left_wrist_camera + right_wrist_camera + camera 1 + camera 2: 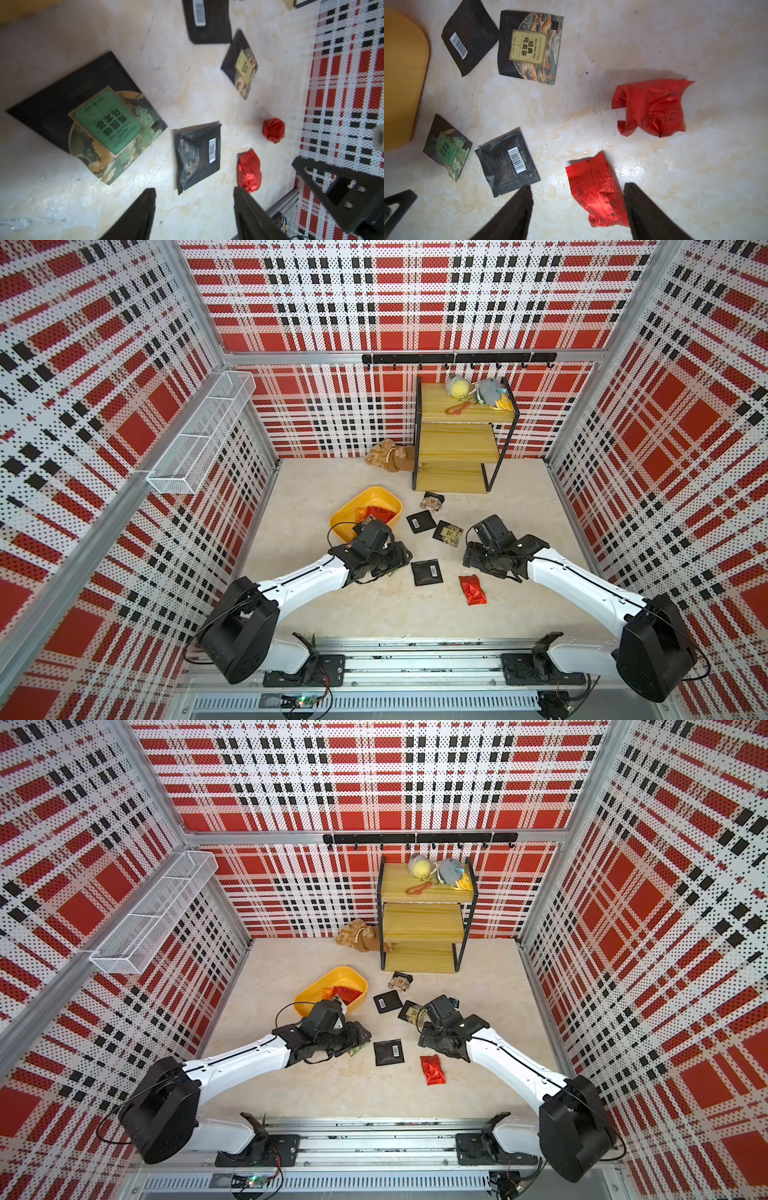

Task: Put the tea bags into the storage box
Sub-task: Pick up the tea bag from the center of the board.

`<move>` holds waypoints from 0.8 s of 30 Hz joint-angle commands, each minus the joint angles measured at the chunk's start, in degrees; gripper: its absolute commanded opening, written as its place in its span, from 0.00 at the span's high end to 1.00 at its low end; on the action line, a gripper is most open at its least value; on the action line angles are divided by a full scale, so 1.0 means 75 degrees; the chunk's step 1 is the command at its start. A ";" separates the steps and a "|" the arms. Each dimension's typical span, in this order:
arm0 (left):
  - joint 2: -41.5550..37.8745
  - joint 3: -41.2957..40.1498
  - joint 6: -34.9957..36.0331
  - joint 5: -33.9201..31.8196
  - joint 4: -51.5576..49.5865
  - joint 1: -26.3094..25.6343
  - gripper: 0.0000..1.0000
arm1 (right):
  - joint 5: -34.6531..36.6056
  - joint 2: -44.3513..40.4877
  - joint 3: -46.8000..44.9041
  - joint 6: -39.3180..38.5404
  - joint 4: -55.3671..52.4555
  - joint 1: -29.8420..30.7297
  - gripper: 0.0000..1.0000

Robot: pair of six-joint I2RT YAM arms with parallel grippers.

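In both top views the yellow storage box [352, 507] sits left of centre on the pale worktop [374, 614], with red and orange tea bags [376, 513] lying inside it. More sachets lie loose to its right: a black barcode sachet [420, 522], a picture-label sachet [449, 533], a windowed sachet [432, 502] at the foot of the wooden shelf [457, 439], a second barcode sachet [427, 571] at centre, and a red foil sachet [473, 590] lower right of that. The left tool [194, 190] is spread with nothing between its fingers, over bare worktop near a green-label sachet [97, 126]. The right tool [578, 185] is spread too; the red foil sachet lies on the worktop below its fingers, unpinched
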 commanded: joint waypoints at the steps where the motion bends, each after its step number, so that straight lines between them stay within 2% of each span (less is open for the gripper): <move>1: 0.0510 0.0014 -0.0067 0.0089 0.0487 -0.0227 0.35 | 0.0062 0.0004 -0.0017 0.0011 -0.0068 -0.0082 0.25; 7: 0.1491 0.0302 -0.0045 0.0290 0.0697 -0.0602 0.40 | -0.0030 -0.0204 -0.0208 -0.0047 -0.0050 -0.0326 0.25; 18: 0.2081 0.0547 -0.0150 0.0268 0.0812 -0.0900 0.48 | -0.0083 -0.0433 -0.0420 -0.0067 -0.0045 -0.0498 0.25; 24: 0.2221 0.0638 -0.0173 0.0186 0.0791 -0.1027 0.59 | -0.0111 -0.0488 -0.0561 -0.0086 -0.0015 -0.0508 0.25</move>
